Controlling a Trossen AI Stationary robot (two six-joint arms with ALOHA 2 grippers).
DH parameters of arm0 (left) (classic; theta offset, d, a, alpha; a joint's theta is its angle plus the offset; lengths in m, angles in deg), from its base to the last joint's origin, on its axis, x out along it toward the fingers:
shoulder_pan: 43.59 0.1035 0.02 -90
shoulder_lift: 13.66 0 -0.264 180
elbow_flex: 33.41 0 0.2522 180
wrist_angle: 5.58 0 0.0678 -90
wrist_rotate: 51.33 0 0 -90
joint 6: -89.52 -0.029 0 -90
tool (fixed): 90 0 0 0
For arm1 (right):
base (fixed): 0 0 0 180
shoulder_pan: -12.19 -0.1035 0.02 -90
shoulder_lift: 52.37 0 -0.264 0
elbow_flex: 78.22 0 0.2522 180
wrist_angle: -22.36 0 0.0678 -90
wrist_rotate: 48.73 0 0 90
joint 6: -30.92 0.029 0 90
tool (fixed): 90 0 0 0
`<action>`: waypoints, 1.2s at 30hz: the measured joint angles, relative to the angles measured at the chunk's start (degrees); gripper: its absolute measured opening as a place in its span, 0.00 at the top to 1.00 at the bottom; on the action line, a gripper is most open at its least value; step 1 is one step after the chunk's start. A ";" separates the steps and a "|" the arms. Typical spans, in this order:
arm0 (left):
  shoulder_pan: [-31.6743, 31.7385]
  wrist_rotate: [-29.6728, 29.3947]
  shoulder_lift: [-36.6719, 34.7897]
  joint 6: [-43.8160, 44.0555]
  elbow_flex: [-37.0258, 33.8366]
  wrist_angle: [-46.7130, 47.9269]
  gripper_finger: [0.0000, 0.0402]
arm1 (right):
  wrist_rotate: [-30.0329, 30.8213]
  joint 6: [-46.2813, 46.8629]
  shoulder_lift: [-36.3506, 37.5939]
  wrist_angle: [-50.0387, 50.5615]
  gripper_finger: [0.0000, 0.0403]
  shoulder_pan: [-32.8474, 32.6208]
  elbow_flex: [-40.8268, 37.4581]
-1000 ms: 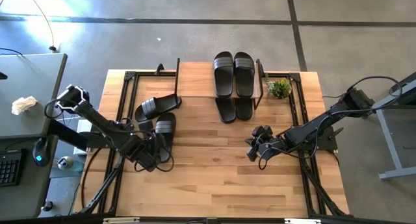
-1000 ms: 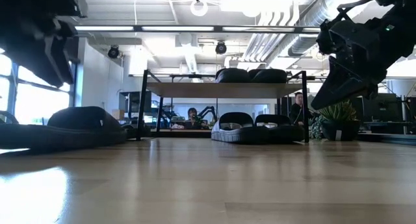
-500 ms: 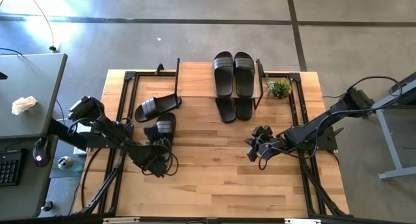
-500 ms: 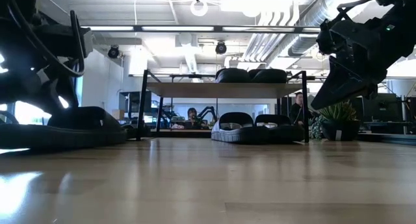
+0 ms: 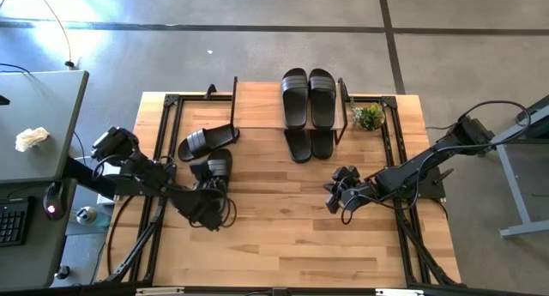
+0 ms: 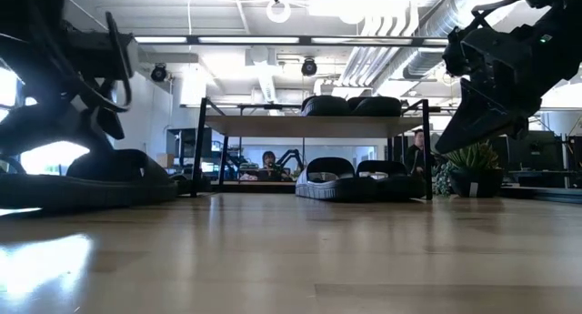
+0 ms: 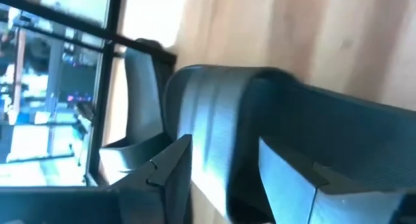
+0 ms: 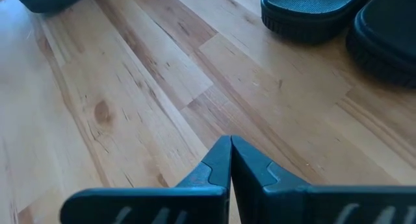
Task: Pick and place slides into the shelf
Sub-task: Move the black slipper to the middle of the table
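Observation:
Six black slides show in the high view. Two lie on the shelf [image 5: 257, 103] top board, and two lie under it with their near ends sticking out [image 5: 310, 145]. Two more lie flat on the table's left: one slanted [image 5: 204, 140] and one nearer [image 5: 218, 166]. My left gripper [image 5: 207, 207] is open, low over the nearer slide. In the left wrist view the striped strap [image 7: 208, 120] is in the middle of the picture, with part of the slide between my open fingers. My right gripper [image 5: 336, 197] is shut and hangs above bare table right of centre [image 8: 230, 152]. My left gripper has one finger [image 7: 166, 169] on each side of the edge of the nearer slide's strap, coming slanting down from the table's near-left side. I cannot tell whether the fingers touch it. The slide lies flat on the table.
A small potted plant [image 5: 369, 116] stands right of the shelf. The shelf's black frame legs [image 6: 202, 146] rise at the far middle. Bare wood stretches across the near half of the table [image 5: 292, 244]. A desk with a keyboard sits off the left edge. People sit far behind the shelf [image 6: 269, 159].
My left arm has folded in and its gripper has come down toward the nearer slide on the table's left, shifting slightly toward the far edge. Both left slides have stayed in place. The right arm has kept still.

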 joint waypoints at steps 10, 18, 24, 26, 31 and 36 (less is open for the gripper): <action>9.47 0.90 0.00 -4.45 0.00 -0.88 0.59 | 0.64 0.00 -0.02 0.02 1.00 0.00 0.00; 14.24 3.16 0.00 -8.20 0.00 -3.31 0.62 | 0.66 -0.15 -0.02 0.04 1.00 0.00 0.00; 14.91 5.11 0.00 -8.19 0.00 -3.89 0.82 | 0.69 -0.17 0.00 0.06 1.00 0.00 0.01; 14.79 5.73 -0.02 -8.18 0.00 -4.40 0.92 | 0.69 -0.56 -0.02 0.06 1.00 0.00 -0.01; 14.70 8.83 -0.07 -4.28 0.94 -3.11 0.95 | 0.71 -0.83 -0.02 0.09 1.00 0.00 -0.01; 11.93 9.94 -0.04 -0.67 6.87 2.84 0.98 | 0.69 -0.95 -0.02 0.09 1.00 0.00 0.00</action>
